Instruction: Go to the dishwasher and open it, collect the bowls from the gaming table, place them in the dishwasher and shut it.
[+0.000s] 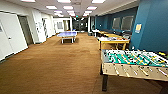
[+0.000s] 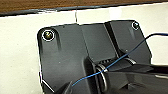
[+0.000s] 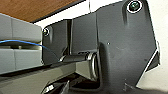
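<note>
The gaming table [image 1: 113, 40], white-topped with yellow edge and legs, stands along the blue wall at right, beyond the foosball table, with colourful items on it. I cannot make out bowls on it from here. The dishwasher is out of view. In both wrist views the robot's dark plate lies against a white surface, with a strip of brown carpet [image 2: 50, 4] beyond it.
A foosball table [image 1: 135, 63] with a green field and wooden sides stands close at the right front. A blue ping-pong table [image 1: 67, 34] sits mid-room far ahead. White doors [image 1: 10, 37] line the left wall. Brown carpet [image 1: 55, 65] stretches wide ahead and left. More yellow tables [image 1: 106, 33] stand farther along the right wall.
</note>
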### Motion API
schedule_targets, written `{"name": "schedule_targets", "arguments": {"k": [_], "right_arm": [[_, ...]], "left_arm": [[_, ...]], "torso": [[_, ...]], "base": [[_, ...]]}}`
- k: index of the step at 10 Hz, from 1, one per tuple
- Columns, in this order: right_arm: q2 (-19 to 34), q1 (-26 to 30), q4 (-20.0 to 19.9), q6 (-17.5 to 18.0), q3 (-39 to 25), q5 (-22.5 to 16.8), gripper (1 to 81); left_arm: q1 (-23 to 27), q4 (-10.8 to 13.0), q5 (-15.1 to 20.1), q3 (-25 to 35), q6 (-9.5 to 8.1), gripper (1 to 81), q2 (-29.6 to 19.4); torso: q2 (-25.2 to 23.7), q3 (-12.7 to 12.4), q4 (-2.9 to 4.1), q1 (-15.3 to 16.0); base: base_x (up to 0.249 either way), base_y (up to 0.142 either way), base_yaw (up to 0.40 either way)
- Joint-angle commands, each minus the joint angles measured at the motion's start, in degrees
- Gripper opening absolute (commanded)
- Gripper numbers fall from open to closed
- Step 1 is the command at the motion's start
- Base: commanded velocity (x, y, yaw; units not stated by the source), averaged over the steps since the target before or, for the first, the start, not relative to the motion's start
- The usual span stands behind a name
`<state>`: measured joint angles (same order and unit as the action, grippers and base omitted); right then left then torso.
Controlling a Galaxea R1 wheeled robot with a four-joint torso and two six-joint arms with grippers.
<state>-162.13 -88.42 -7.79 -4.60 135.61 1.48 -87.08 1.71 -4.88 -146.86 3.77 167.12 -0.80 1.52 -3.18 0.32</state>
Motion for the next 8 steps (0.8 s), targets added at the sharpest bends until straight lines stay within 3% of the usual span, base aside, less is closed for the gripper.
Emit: {"name": "schedule_targets", "arguments": {"k": [1,4,6,7,8], "right_arm": [[0.38,2.58,0.58,-0.33,-0.36,-3.23,81.1],[0.38,2.59,0.58,-0.33,-0.18,-3.23,81.1],[0.30,2.59,0.58,-0.33,0.17,-3.23,81.1],[0.29,2.67,0.58,-0.33,0.26,-3.23,81.1],[0.29,2.58,0.58,-0.33,0.26,-3.23,81.1]], "left_arm": [[2.74,-0.04,2.68,-0.01,-0.16,81.1,-0.38],[2.74,-0.21,2.68,-0.01,-0.25,81.1,-0.47],[2.66,-0.12,2.68,-0.01,-0.25,81.1,-0.38],[2.74,-0.21,2.59,-0.62,-0.33,81.1,-0.12],[2.74,-0.12,2.59,-1.32,-0.26,81.1,0.23]], "torso": [[0.00,0.00,0.00,0.00],[0.00,0.00,0.00,0.00],[0.00,0.00,0.00,0.00],[0.00,0.00,0.00,0.00],[0.00,0.00,0.00,0.00]], "base": [[0.000,0.000,0.192],[0.000,0.000,0.074],[0.000,0.000,-0.185],[0.000,-0.199,0.000],[0.000,0.000,0.000]]}}
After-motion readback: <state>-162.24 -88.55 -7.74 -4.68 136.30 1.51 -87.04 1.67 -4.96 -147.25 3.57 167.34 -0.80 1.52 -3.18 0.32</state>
